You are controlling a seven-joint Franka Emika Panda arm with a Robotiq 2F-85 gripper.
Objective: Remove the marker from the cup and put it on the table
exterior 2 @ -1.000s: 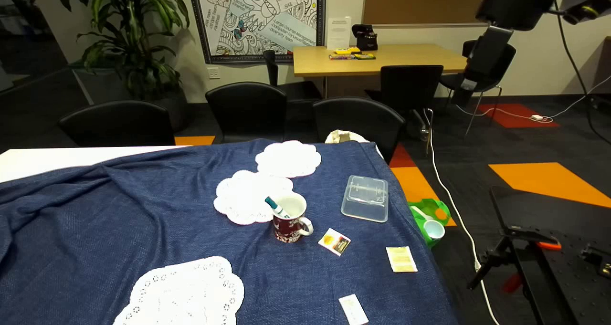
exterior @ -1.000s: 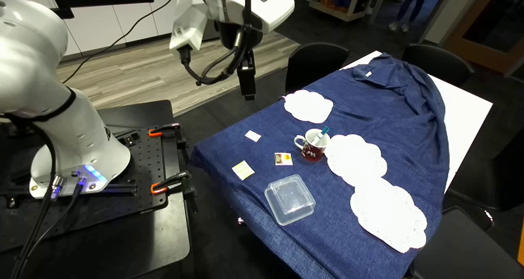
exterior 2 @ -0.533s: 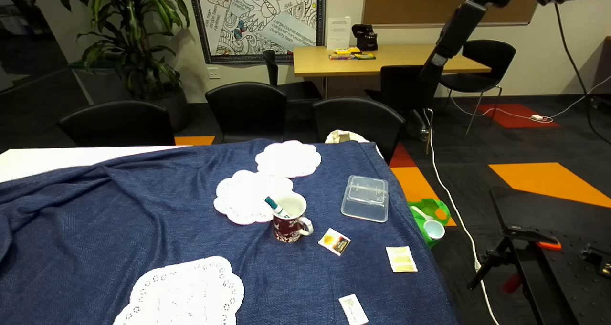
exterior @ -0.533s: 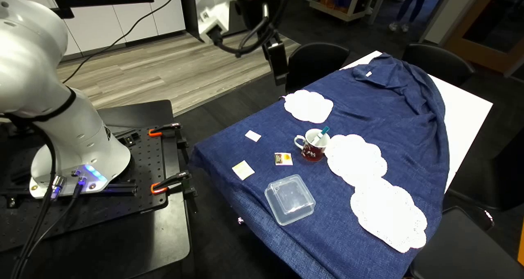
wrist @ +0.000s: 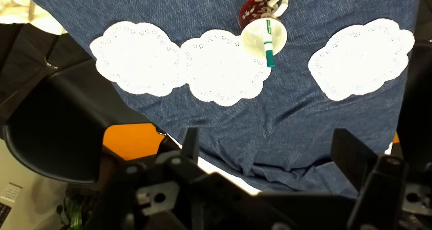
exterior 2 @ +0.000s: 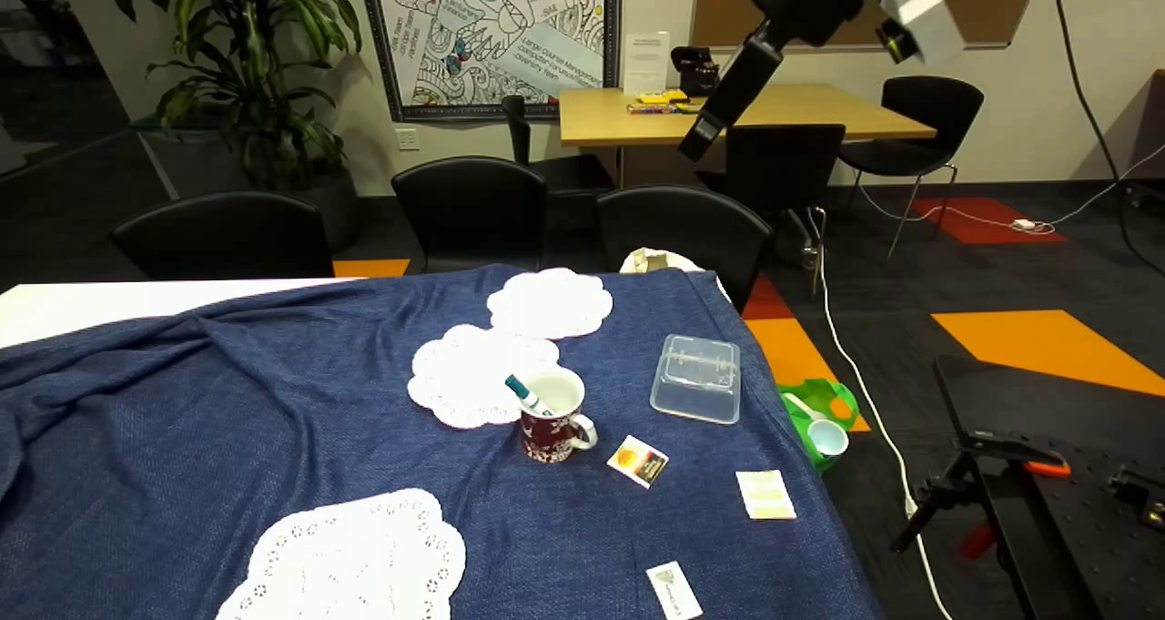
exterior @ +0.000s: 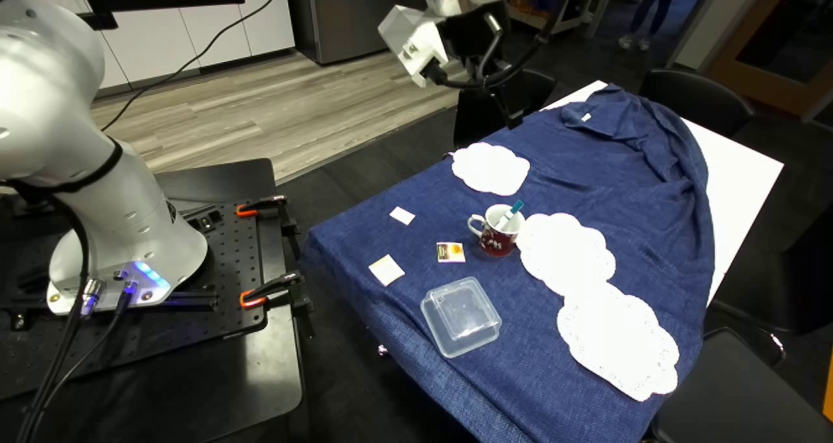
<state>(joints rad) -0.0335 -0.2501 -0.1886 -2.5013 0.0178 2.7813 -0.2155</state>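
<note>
The surface [exterior: 605, 196] is covered by a navy cloth [exterior 2: 136, 465], rumpled toward the end away from the white arm [exterior: 49, 98]; bare white shows at that end in both exterior views. The arm carries the tool [wrist: 266, 135], which is raised clear of the surface. In the wrist view its two dark fingers [wrist: 351, 155] stand wide apart, with nothing held between them. Three scalloped white mats [exterior: 566, 254] lie on the cloth: two adjoin, and the third lies apart. A clear plastic container [exterior: 461, 316] sits near the arm-side edge. The cup [exterior 2: 549, 438], patterned dark red outside and whitish inside, stands upright just beside one of the adjoining mats; whether they touch cannot be determined. Three small flat packets [exterior 2: 638, 461] lie between the cup and the arm-side edge. The marker [wrist: 268, 44] is inside the cup, tilted over the rim, its teal-green cap projecting beyond it on the side opposite the handle.
</note>
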